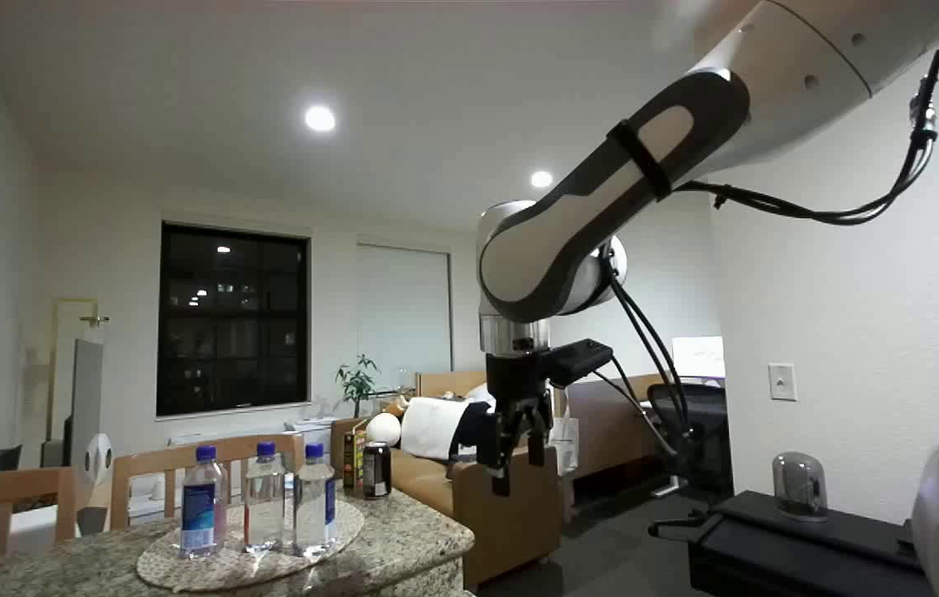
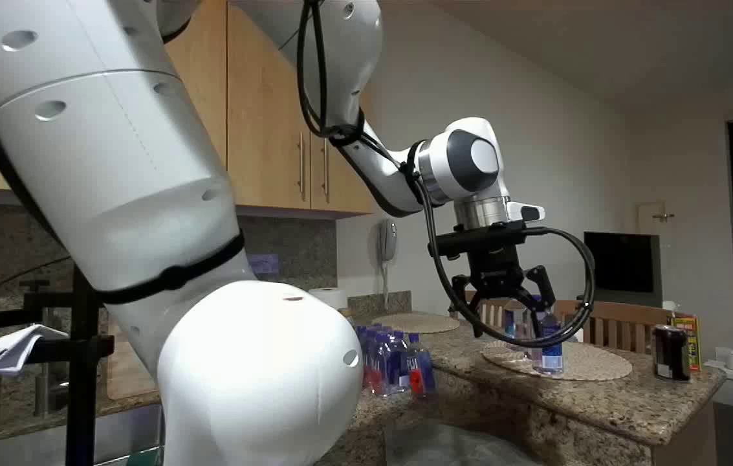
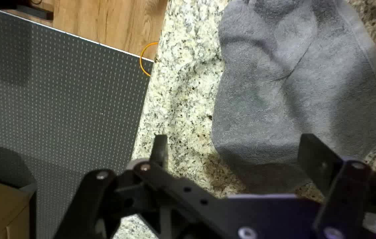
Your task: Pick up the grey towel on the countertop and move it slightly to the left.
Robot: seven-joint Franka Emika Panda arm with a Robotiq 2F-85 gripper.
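Nearest to us, in an exterior view, looms the smooth, white-shelled robot arm (image 2: 259, 375), taking up much of that view and bending downward at its far end. Next in size we have the speckled beige-grey stone countertop (image 3: 188, 109), visible in all three views. Beyond it in an exterior view we see two light-brown, slatted wooden chairs (image 1: 5, 489). The grey terry-cloth towel (image 3: 274, 99) lies spread and rumpled on the countertop in the wrist view, its left border there a little in from the stone's edge. In both exterior views we find a round, beige, woven-looking mat (image 1: 225, 574) on the countertop. The black, two-fingered gripper (image 3: 232, 146) points down with its fingers wide apart and nothing held between them; in the wrist view one fingertip lines up in front of the towel and the other in front of bare stone. Standing upright on the mat are three clear, blue-capped plastic bottles (image 1: 264, 510), and near the mat, to its right as we look, stands a dark, cylindrical can (image 1: 376, 470).
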